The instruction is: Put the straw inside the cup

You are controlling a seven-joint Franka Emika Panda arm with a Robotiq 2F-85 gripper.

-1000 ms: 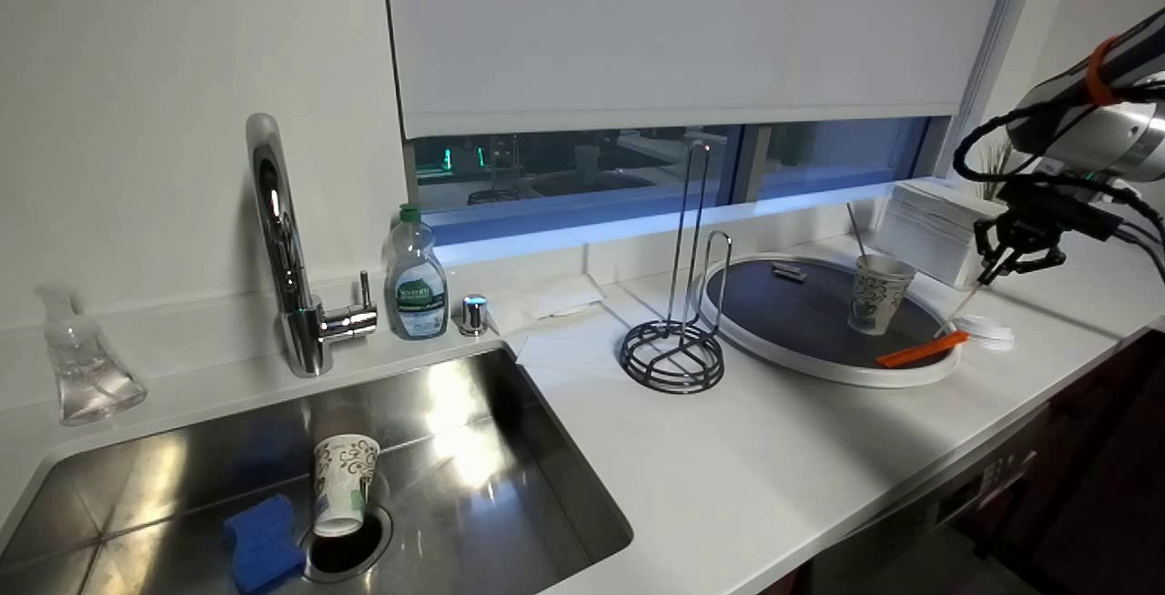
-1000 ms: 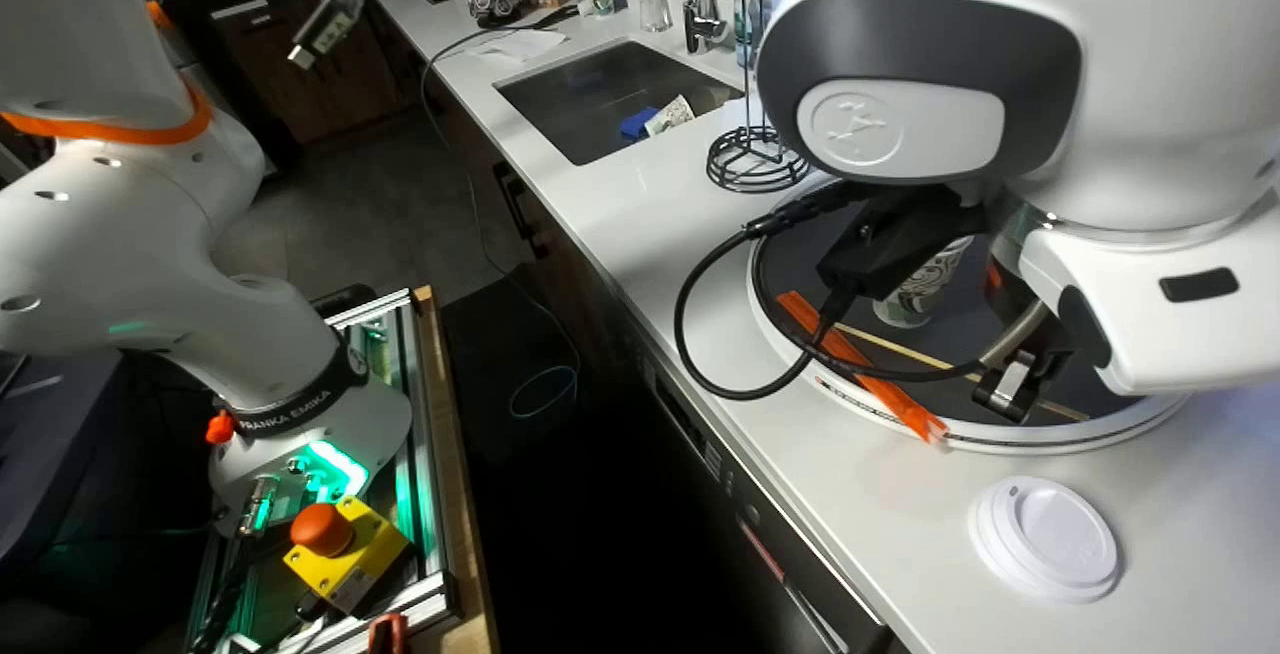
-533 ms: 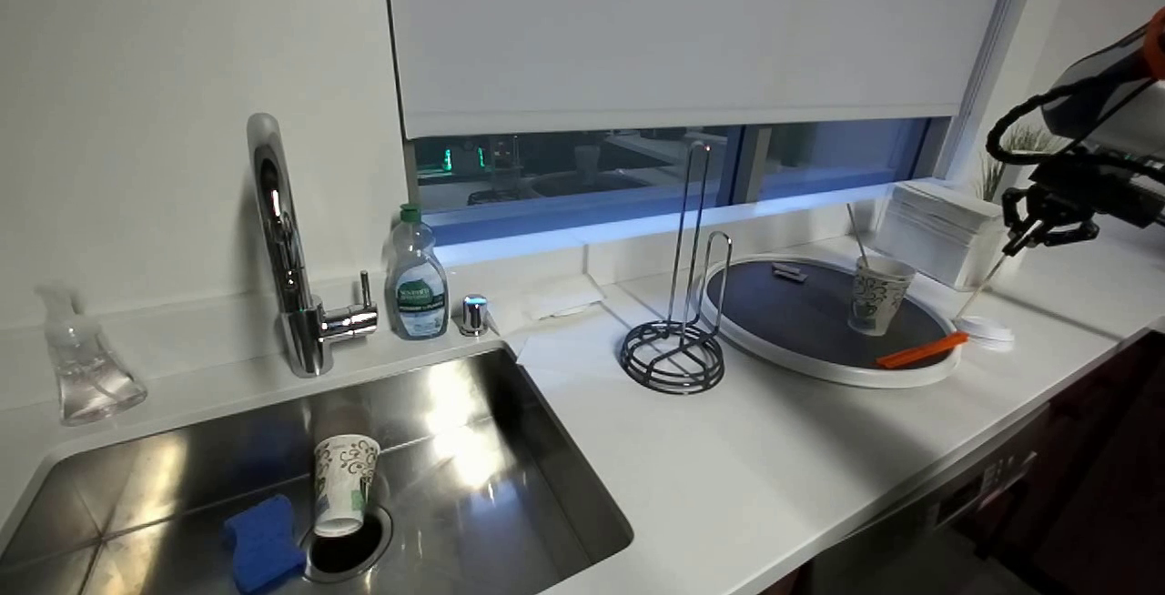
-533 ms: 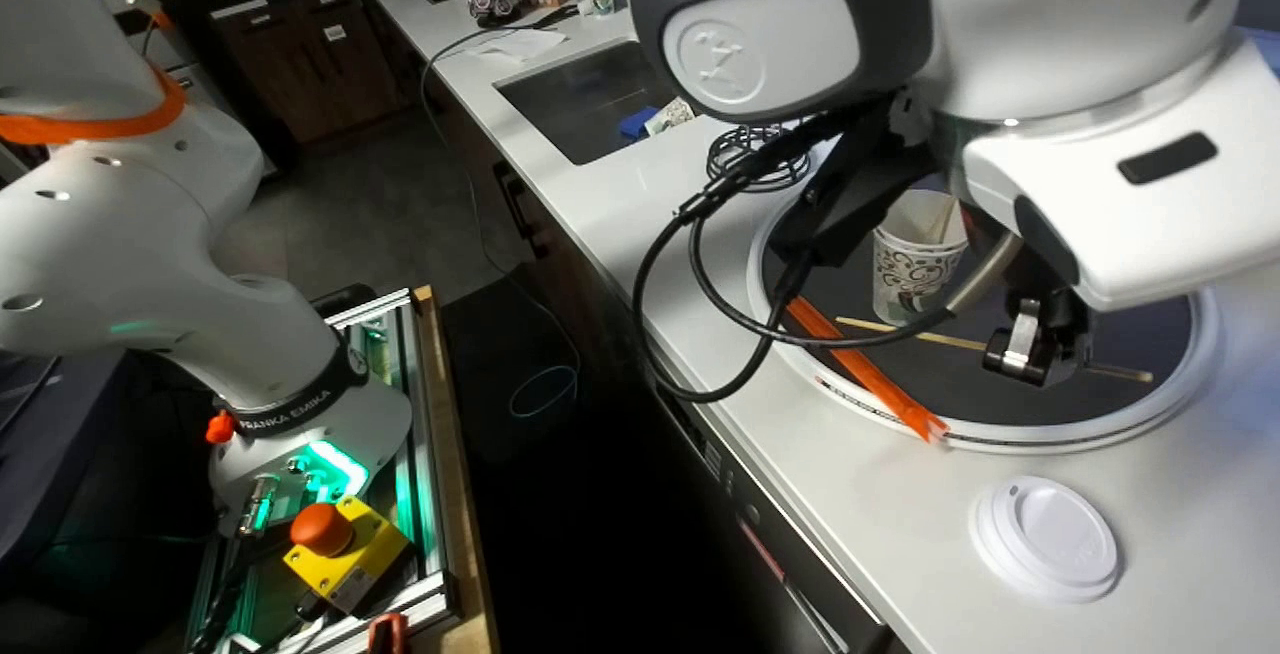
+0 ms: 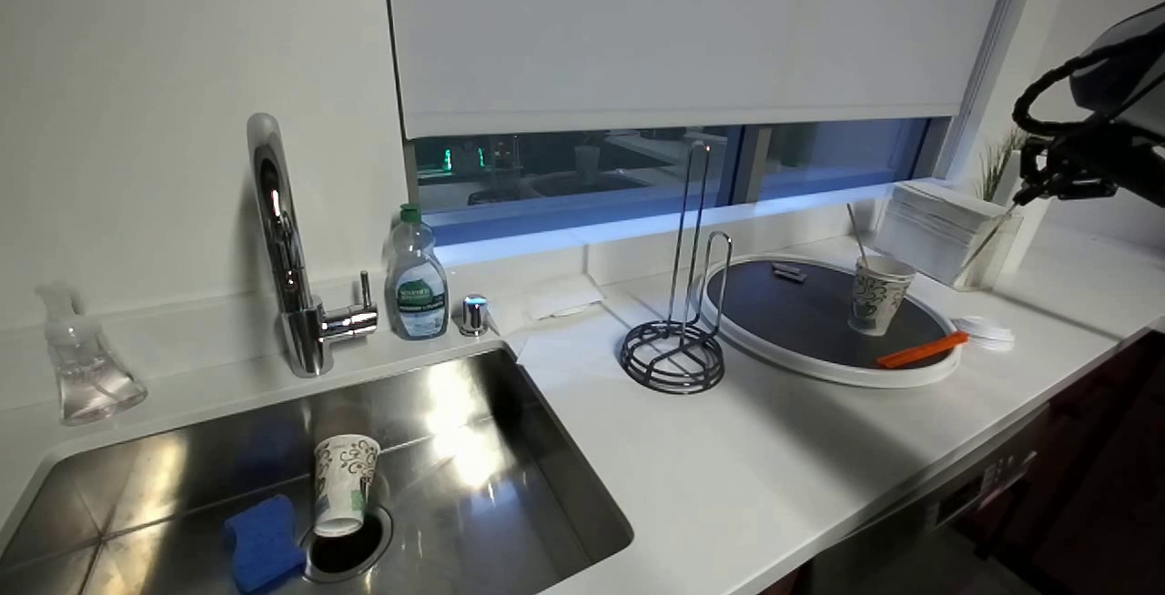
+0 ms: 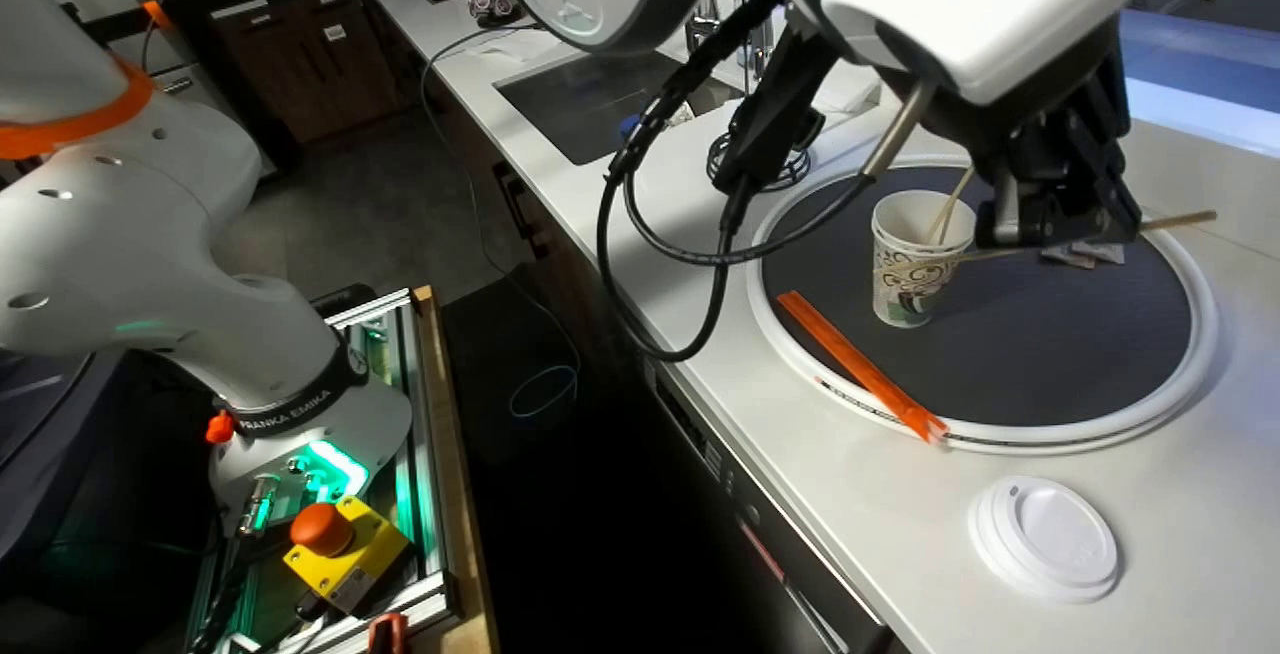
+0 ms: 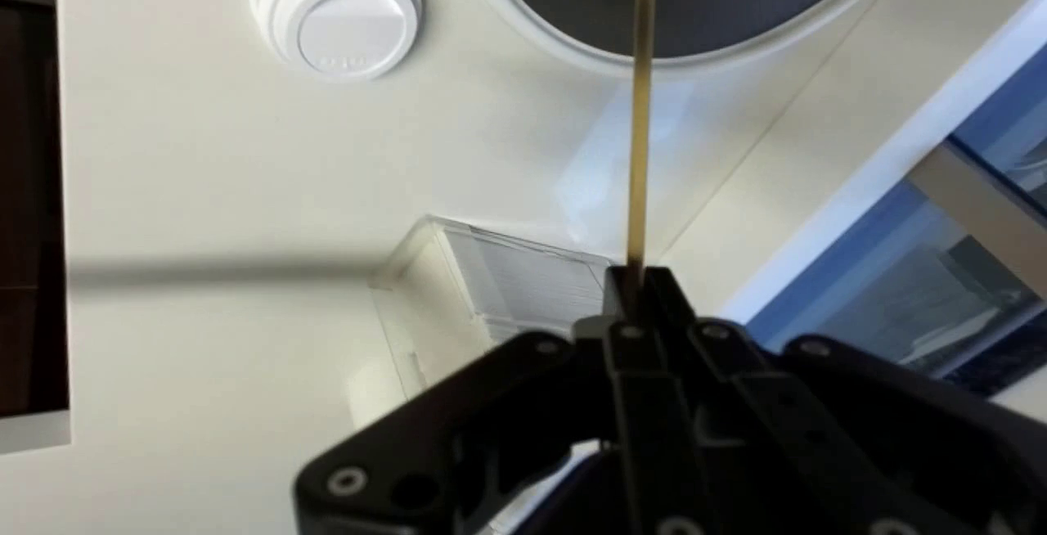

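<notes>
My gripper (image 7: 644, 281) is shut on the straw (image 7: 641, 134), a thin tan stick that points away from the fingertips in the wrist view. In an exterior view the gripper (image 5: 1027, 193) is at the right, and the straw (image 5: 987, 236) slants down from it in front of the napkin stack. In an exterior view the gripper (image 6: 1060, 224) is above the tray, and the straw (image 6: 1180, 220) passes through it, one end crossing the cup in the picture. The cup (image 5: 878, 304), patterned and pale, stands upright on the tray (image 6: 1060, 354). It also shows in an exterior view (image 6: 905, 284).
Another thin straw (image 6: 950, 199) leans inside the cup. An orange wrapper (image 6: 860, 364) lies across the tray's rim. White lids (image 6: 1050, 539), a napkin stack (image 5: 937, 231) and a wire holder (image 5: 673, 354) stand on the counter. Another cup (image 5: 346, 486) lies in the sink.
My gripper has risen with the straw and moved rightward in an exterior view. The straw's lower end has left the area of the orange wrapper. The cup has not moved.
</notes>
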